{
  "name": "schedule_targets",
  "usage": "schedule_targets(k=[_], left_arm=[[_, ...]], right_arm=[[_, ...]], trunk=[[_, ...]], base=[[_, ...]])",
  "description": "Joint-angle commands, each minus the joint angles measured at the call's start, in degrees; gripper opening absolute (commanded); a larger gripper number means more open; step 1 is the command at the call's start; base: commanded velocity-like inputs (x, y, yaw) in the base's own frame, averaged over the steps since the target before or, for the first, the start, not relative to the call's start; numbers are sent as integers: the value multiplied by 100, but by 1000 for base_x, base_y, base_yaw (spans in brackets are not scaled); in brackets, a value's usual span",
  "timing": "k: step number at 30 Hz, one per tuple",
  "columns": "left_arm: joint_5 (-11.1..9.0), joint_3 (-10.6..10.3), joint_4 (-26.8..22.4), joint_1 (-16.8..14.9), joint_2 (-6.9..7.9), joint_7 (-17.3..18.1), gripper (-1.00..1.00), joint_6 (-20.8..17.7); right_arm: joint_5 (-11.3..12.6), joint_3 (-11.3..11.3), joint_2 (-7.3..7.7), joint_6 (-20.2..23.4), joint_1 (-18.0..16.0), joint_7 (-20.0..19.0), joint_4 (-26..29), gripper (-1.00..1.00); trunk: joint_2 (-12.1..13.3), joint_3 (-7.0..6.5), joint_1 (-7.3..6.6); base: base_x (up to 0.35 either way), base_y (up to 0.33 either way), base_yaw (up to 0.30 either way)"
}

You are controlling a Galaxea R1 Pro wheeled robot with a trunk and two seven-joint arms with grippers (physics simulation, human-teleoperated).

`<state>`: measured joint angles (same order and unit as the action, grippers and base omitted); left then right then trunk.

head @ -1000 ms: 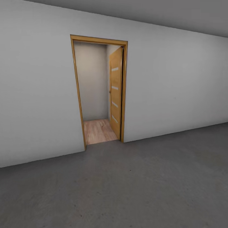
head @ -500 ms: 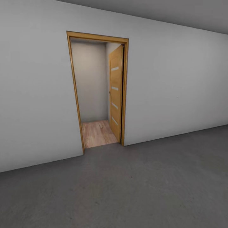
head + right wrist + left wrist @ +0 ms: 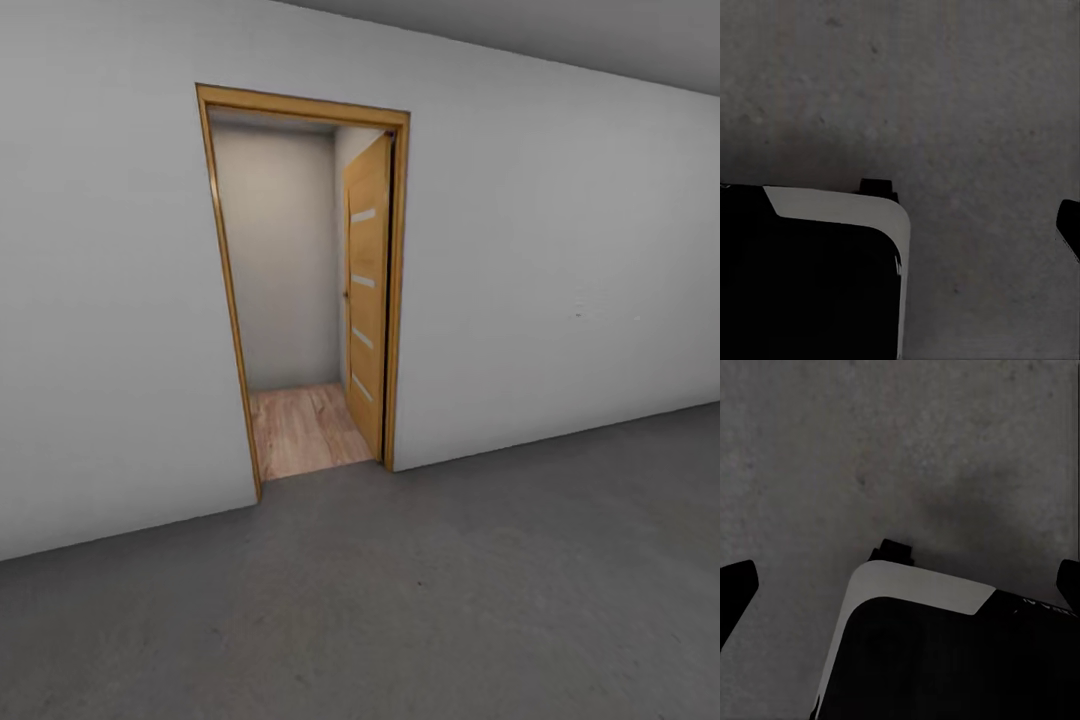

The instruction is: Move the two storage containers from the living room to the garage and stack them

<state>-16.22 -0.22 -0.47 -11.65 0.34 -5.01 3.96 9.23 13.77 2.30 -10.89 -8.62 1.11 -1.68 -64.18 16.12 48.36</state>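
Note:
The two storage containers are out of view. I stand in the garage on its dark grey concrete floor (image 3: 450,600), facing a plain grey-white wall (image 3: 560,270) with a doorway. Over that floor in the left wrist view hangs my left gripper (image 3: 902,581), its dark fingertips (image 3: 736,585) far apart at the picture's edges and nothing between them. My right gripper (image 3: 896,214) also hangs over the concrete, one fingertip (image 3: 1069,222) showing at the edge, wide open and empty.
A wood-framed doorway (image 3: 300,280) opens in the wall ahead, its wooden door (image 3: 366,300) swung inward on the right side. Light wood plank floor (image 3: 300,425) lies past the threshold, ending at a pale back wall. My black-and-white base (image 3: 945,660) shows under both wrists.
The whole head view has shifted: the doorway is larger and closer, so the camera has moved toward it. Nothing in the room itself has moved.

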Motion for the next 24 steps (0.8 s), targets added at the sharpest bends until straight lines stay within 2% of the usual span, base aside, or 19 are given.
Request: schedule_targets(k=[1, 24], left_arm=[[-22, -5, 3, -4, -3, -9, 100, 13], [-21, -5, 3, -4, -5, -9, 100, 5]], right_arm=[[55, 52, -8, -41, -8, 3, -17, 100], [57, 55, 2, -35, -8, -23, -17, 100]], trunk=[[-4, 7, 4], [-4, 7, 4]], base=[[322, 0, 0], [322, 0, 0]])
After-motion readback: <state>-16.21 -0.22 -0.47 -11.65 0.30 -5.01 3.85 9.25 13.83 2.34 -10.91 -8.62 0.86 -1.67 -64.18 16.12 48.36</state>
